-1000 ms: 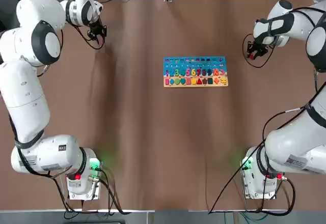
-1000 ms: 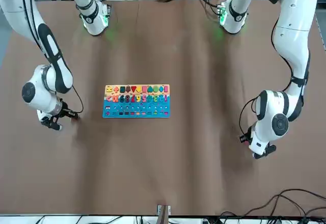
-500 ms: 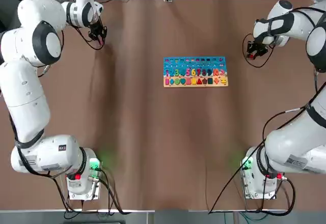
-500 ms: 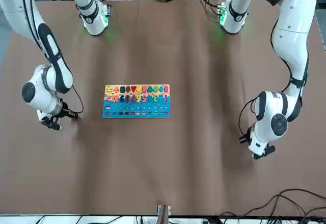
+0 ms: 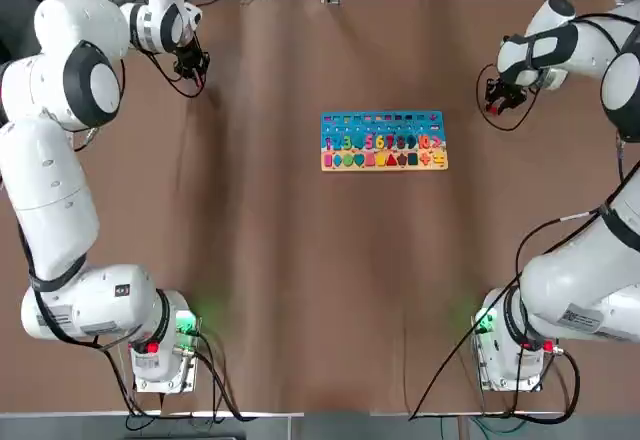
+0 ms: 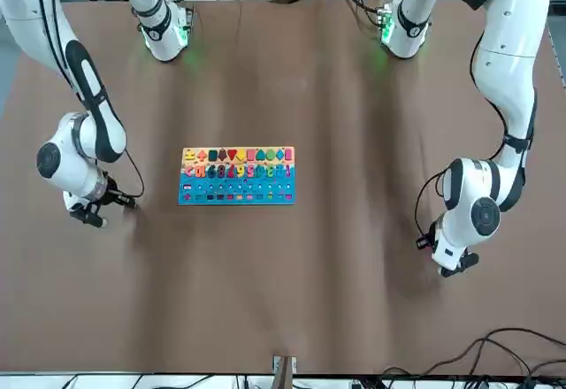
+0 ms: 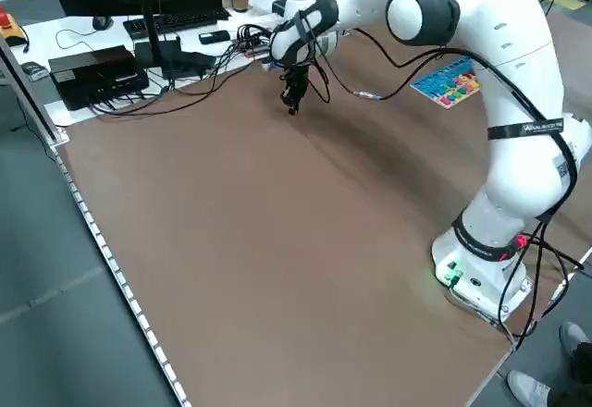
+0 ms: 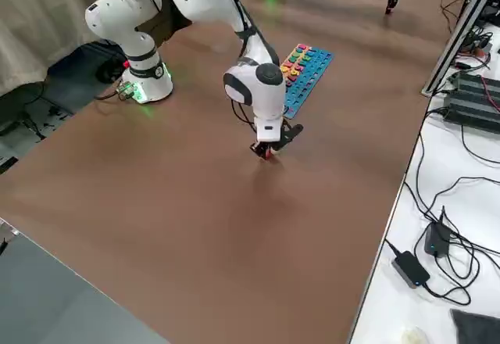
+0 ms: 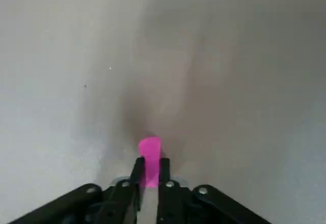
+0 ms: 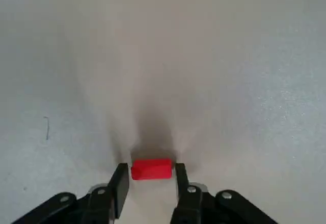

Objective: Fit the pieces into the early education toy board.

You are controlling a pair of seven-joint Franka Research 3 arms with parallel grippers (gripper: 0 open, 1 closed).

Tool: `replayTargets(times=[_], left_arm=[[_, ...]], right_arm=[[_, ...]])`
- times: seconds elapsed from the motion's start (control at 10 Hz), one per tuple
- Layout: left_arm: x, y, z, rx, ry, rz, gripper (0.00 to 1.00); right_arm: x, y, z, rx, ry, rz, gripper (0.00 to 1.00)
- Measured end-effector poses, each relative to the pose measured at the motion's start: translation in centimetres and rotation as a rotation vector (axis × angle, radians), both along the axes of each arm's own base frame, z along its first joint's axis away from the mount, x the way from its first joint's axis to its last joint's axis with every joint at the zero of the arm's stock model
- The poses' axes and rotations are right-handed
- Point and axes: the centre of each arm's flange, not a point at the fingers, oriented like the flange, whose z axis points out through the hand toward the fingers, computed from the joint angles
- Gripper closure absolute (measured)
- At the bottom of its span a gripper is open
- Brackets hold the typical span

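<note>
The early education toy board (image 5: pixel 384 118) lies flat at the table's middle, with a blue top and a tan strip of coloured shapes; it also shows in the front view (image 6: pixel 236 196). My left gripper (image 5: pixel 193 68) is low over the table at the far left. In the left wrist view it (image 9: pixel 150 172) is shut on a small pink piece (image 9: pixel 150 155) standing on edge. At the far right, my right gripper (image 5: pixel 497 100) is also down at the table. Seen from its wrist, it (image 10: pixel 151 177) is shut on a small red piece (image 10: pixel 151 168).
Brown cloth covers the whole table (image 5: pixel 300 260). Cables, a keyboard and dark boxes (image 7: pixel 97 69) crowd the white bench beyond the far edge. Both arm bases (image 5: pixel 160 350) stand at the near edge.
The left gripper's fingers have drawn in onto the pink piece and it has shifted slightly toward the far edge. The right gripper has crept slightly farther while keeping its grip.
</note>
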Motion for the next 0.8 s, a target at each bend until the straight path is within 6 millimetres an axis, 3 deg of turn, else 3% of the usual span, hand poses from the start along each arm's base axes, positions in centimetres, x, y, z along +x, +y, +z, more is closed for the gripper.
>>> replayTargets(times=[0.2,0.4,0.6,0.8], left_arm=[[0.1,0.0,0.1,0.0,-0.003,0.001,0.86],[0.4,-0.7,1.7,0.0,-0.023,-0.012,0.86],[-0.6,-4.3,4.3,0.007,-0.033,-0.067,0.86],[-3.2,-9.3,6.9,0.016,-0.04,-0.139,0.86]], right_arm=[[0.0,0.0,0.0,0.0,-0.001,0.0,0.55],[0.0,0.0,0.0,0.0,0.0,-0.001,0.56],[0.0,-0.1,0.0,0.0,0.0,-0.002,0.58],[0.0,-0.1,0.0,0.0,0.001,-0.003,0.6]])
